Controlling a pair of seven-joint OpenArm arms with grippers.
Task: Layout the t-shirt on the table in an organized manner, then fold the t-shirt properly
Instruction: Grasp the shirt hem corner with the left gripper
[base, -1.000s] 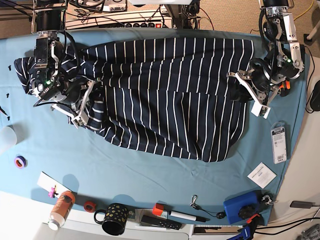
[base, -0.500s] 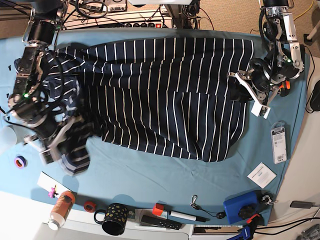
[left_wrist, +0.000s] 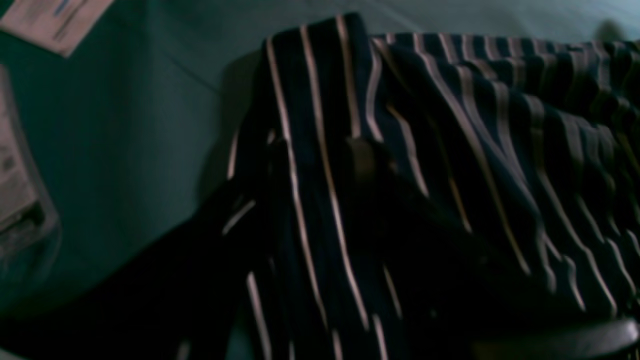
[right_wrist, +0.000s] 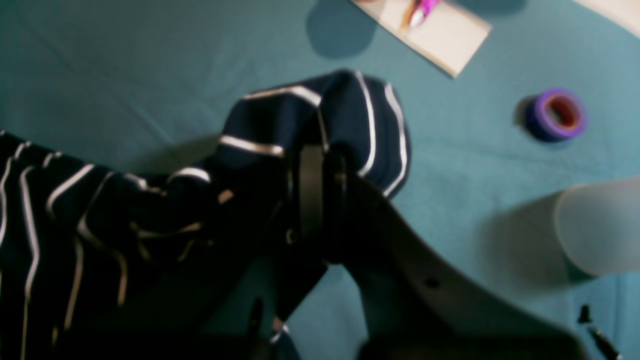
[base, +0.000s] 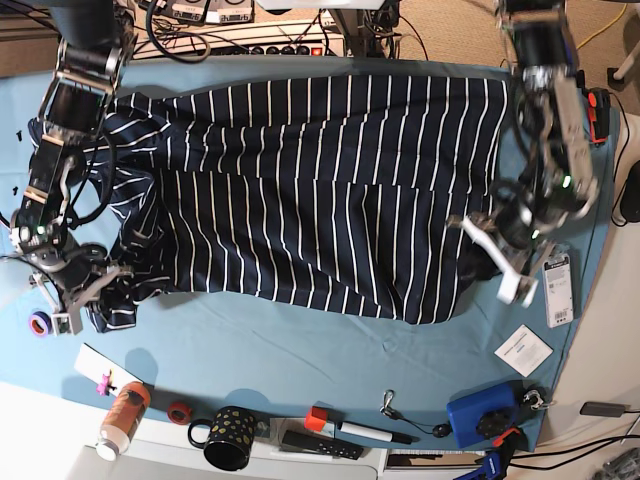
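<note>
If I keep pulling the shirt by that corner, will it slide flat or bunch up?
Probably bunches: the shirt looks floppy, already crumpled around the right pincer. It likely drags on the wrinkled table cloth rather than gliding. Looks light enough for one pincer.

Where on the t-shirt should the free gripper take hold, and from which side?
Probably the t-shirt's loose lower corner, approached from the bare table beside it: the corner lies flat and unobstructed there.

Base view looks straight down over the whole table (base: 300, 350). Both wrist views ride close, blurred, just behind their pincers, each sharing the striped t-shirt (base: 320, 190) with the overhead.
</note>
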